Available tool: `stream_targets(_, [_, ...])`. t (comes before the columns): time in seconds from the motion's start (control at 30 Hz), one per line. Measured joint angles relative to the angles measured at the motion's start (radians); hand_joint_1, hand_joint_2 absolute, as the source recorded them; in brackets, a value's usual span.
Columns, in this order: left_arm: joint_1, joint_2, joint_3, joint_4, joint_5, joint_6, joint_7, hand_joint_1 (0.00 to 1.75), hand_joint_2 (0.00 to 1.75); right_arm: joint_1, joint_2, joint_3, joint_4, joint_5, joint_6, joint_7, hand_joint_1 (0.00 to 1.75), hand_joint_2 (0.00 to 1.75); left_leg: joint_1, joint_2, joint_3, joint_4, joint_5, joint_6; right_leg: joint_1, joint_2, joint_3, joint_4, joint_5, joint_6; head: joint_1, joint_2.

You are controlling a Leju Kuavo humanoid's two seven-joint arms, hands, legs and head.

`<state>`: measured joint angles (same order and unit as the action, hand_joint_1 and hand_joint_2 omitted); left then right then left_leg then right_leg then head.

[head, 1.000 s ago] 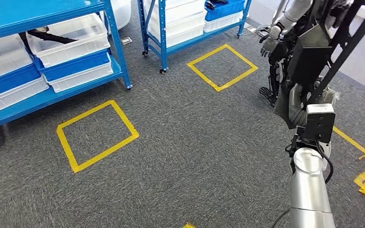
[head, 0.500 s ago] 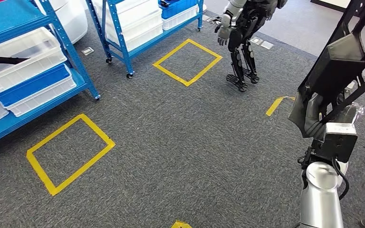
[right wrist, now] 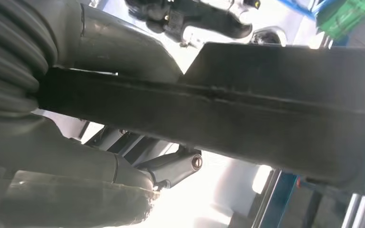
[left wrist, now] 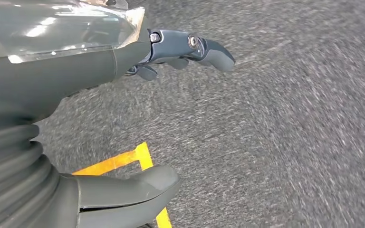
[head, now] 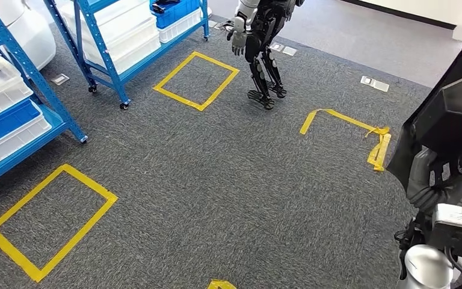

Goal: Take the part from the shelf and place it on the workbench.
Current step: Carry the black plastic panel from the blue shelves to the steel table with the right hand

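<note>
Carrying step: right hand (head: 428, 191) clamps the black part (head: 457, 114), fingers wrapped round it; left hand (left wrist: 123, 118) empty, fingers apart. Next: find the workbench, set down.

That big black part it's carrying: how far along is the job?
Done: the black part is off the blue shelves, gripped in the right hand. The left hand hangs with nothing in it. Left: setting it on a workbench, which I cannot see here.
</note>
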<state>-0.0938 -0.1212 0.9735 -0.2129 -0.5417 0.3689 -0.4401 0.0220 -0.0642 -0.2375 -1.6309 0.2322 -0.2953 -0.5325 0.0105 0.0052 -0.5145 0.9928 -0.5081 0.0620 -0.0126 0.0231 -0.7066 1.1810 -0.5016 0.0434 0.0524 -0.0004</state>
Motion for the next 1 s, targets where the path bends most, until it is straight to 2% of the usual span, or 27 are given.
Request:
stream_targets(0.03, [0.001,0.000,0.000,0.000,0.000,0.000,0.000,0.00,1.75,0.002,0.001,0.000,-0.002,0.000,0.000,0.000,1.75,1.75,-0.001,0.016,-0.001,0.000,0.000,0.000,-0.003,-0.008,-0.031,0.066,-0.022,0.002,0.000,0.000])
stream_targets(0.07, [0.001,0.000,0.000,0.000,0.000,0.000,0.000,0.00,1.75,0.005,0.001,-0.001,-0.003,0.000,0.000,0.000,1.75,1.75,0.000,0.032,-0.001,0.000,-0.001,-0.001,-0.007,-0.012,-0.049,0.106,-0.033,0.006,0.000,0.000])
stream_targets(0.1, [0.001,0.000,0.000,0.000,0.000,0.000,0.000,0.00,1.75,0.007,0.001,-0.001,-0.003,0.000,0.000,0.000,1.75,1.75,0.000,0.046,-0.001,0.000,-0.002,-0.002,-0.011,-0.015,-0.047,0.105,-0.027,0.015,0.000,0.000])
stream_targets(0.17, [0.000,-0.001,0.000,0.000,0.002,0.003,0.001,0.00,1.75,0.008,0.001,-0.002,-0.005,0.000,0.001,0.000,1.75,1.75,0.002,0.068,0.002,0.001,-0.005,-0.007,-0.019,-0.028,0.000,0.023,0.006,0.033,0.000,0.000])
stream_targets(0.2, [0.000,-0.001,0.001,0.000,0.004,0.006,0.002,0.00,1.75,0.008,0.001,-0.002,-0.006,0.000,0.003,0.001,1.75,1.75,0.003,0.077,0.004,0.001,-0.008,-0.011,-0.021,-0.045,0.038,-0.043,0.028,0.042,0.000,0.000])
stream_targets(0.23, [-0.001,0.000,0.002,0.000,0.006,0.010,0.004,0.00,1.75,0.008,0.001,-0.002,-0.008,0.001,0.005,0.001,1.75,1.75,0.001,0.085,0.006,0.001,-0.011,-0.016,-0.020,-0.071,0.072,-0.100,0.042,0.045,0.001,0.000])
stream_targets(0.3, [-0.001,0.001,0.007,-0.001,0.012,0.022,0.009,0.00,1.75,0.010,0.002,-0.002,-0.012,0.008,0.010,0.004,1.75,1.75,-0.005,0.103,0.013,0.002,-0.020,-0.029,-0.013,-0.102,0.115,-0.172,0.059,0.038,-0.002,0.000])
stream_targets(0.33, [-0.001,0.001,0.011,-0.002,0.015,0.027,0.012,0.00,1.75,0.012,0.003,-0.002,-0.013,0.014,0.012,0.008,1.75,1.75,-0.008,0.113,0.016,0.001,-0.024,-0.035,-0.009,-0.102,0.118,-0.179,0.060,0.030,-0.003,0.000])
stream_targets(0.37, [-0.001,-0.001,0.014,-0.002,0.017,0.032,0.014,0.00,1.75,0.016,0.004,-0.004,-0.015,0.021,0.012,0.012,1.75,1.75,-0.008,0.124,0.020,0.000,-0.026,-0.040,-0.007,-0.087,0.115,-0.178,0.060,0.022,-0.005,0.000])
stream_targets(0.4, [-0.001,-0.002,0.017,-0.002,0.019,0.036,0.016,0.00,1.75,0.022,0.004,-0.007,-0.017,0.028,0.012,0.016,1.75,1.75,-0.004,0.126,0.023,0.002,-0.031,-0.045,-0.012,-0.074,0.113,-0.178,0.061,0.015,-0.007,0.000])
stream_targets(0.43, [-0.001,-0.004,0.019,-0.002,0.020,0.039,0.017,0.00,1.75,0.028,0.005,-0.011,-0.019,0.034,0.012,0.019,1.75,1.75,0.000,0.110,0.021,0.013,-0.043,-0.050,-0.015,-0.062,0.113,-0.178,0.062,0.008,-0.008,0.000])
stream_targets(0.47, [0.000,-0.006,0.021,-0.003,0.021,0.041,0.017,0.00,1.75,0.032,0.005,-0.015,-0.023,0.039,0.012,0.021,1.75,1.75,0.004,0.084,0.010,0.042,-0.065,-0.053,-0.019,-0.049,0.112,-0.179,0.063,-0.002,-0.009,0.000])
stream_targets(0.5, [0.002,-0.007,0.024,-0.003,0.021,0.042,0.017,0.00,1.75,0.037,0.006,-0.017,-0.026,0.044,0.011,0.022,1.75,1.75,0.006,0.049,-0.012,0.094,-0.098,-0.054,-0.021,-0.037,0.112,-0.180,0.064,-0.010,-0.011,0.000])
stream_targets(0.53, [0.005,-0.007,0.027,-0.003,0.021,0.042,0.017,0.00,1.75,0.041,0.007,-0.019,-0.029,0.049,0.011,0.023,1.75,1.75,0.007,0.019,-0.044,0.163,-0.134,-0.054,-0.018,-0.025,0.112,-0.180,0.064,-0.015,-0.013,0.000])
stream_targets(0.57, [0.008,-0.008,0.029,-0.004,0.021,0.043,0.017,0.00,1.75,0.048,0.009,-0.021,-0.034,0.055,0.010,0.025,1.75,1.75,0.006,0.004,-0.078,0.230,-0.163,-0.053,-0.015,-0.011,0.111,-0.180,0.065,-0.020,-0.014,0.000])
stream_targets(0.6, [0.011,-0.008,0.032,-0.006,0.021,0.041,0.018,0.00,1.75,0.058,0.011,-0.024,-0.041,0.061,0.009,0.028,1.75,1.75,0.006,-0.004,-0.105,0.278,-0.176,-0.052,-0.012,0.003,0.111,-0.180,0.065,-0.021,-0.014,0.000])
stream_targets(0.63, [0.013,-0.008,0.034,-0.008,0.021,0.039,0.019,0.00,1.75,0.070,0.014,-0.029,-0.051,0.066,0.009,0.031,1.75,1.75,0.006,-0.007,-0.117,0.292,-0.169,-0.050,-0.010,0.018,0.111,-0.179,0.065,-0.022,-0.014,0.000])
stream_targets(0.67, [0.014,-0.008,0.036,-0.010,0.021,0.037,0.021,0.00,1.75,0.082,0.017,-0.035,-0.062,0.069,0.010,0.033,1.75,1.75,0.006,-0.011,-0.110,0.264,-0.140,-0.046,-0.008,0.032,0.111,-0.178,0.066,-0.023,-0.014,0.000])
stream_targets(0.7, [0.015,-0.008,0.039,-0.013,0.022,0.035,0.022,0.00,1.75,0.094,0.020,-0.041,-0.075,0.068,0.013,0.035,1.75,1.75,0.007,-0.022,-0.086,0.205,-0.100,-0.043,-0.008,0.047,0.112,-0.176,0.066,-0.022,-0.014,0.000])
stream_targets(0.77, [0.015,-0.008,0.045,-0.018,0.026,0.034,0.023,0.00,1.75,0.110,0.026,-0.052,-0.096,0.058,0.023,0.034,1.75,1.75,0.009,-0.076,-0.034,0.083,-0.040,-0.036,-0.005,0.074,0.108,-0.171,0.066,-0.019,-0.014,0.000])
stream_targets(0.8, [0.015,-0.008,0.047,-0.020,0.025,0.034,0.024,0.00,1.75,0.115,0.030,-0.057,-0.102,0.051,0.029,0.032,1.75,1.75,0.009,-0.095,-0.020,0.050,-0.028,-0.035,-0.005,0.086,0.104,-0.168,0.067,-0.015,-0.014,0.000])
stream_targets(0.83, [0.016,-0.009,0.049,-0.022,0.021,0.034,0.025,0.00,1.75,0.119,0.033,-0.062,-0.106,0.045,0.034,0.029,1.75,1.75,0.006,-0.103,-0.016,0.038,-0.027,-0.033,-0.005,0.099,0.100,-0.168,0.070,-0.008,-0.014,0.000])
stream_targets(0.9, [0.016,-0.013,0.050,-0.026,0.012,0.037,0.029,0.00,1.75,0.126,0.037,-0.073,-0.109,0.039,0.042,0.023,1.75,1.75,0.001,-0.072,-0.014,0.032,-0.020,-0.022,-0.007,0.120,0.090,-0.170,0.077,0.007,-0.014,0.000])
stream_targets(0.93, [0.015,-0.015,0.052,-0.028,0.011,0.040,0.030,0.00,1.75,0.128,0.038,-0.078,-0.110,0.037,0.046,0.021,1.75,1.75,0.001,-0.058,-0.011,0.026,-0.014,-0.015,-0.006,0.109,0.083,-0.164,0.075,0.012,-0.013,0.000])
stream_targets(1.0, [0.015,-0.018,0.059,-0.035,0.018,0.045,0.031,0.00,1.75,0.121,0.040,-0.085,-0.110,0.036,0.050,0.016,1.75,1.75,0.002,-0.025,-0.007,0.016,-0.005,-0.001,0.000,0.052,0.044,-0.096,0.043,0.010,-0.006,0.000])
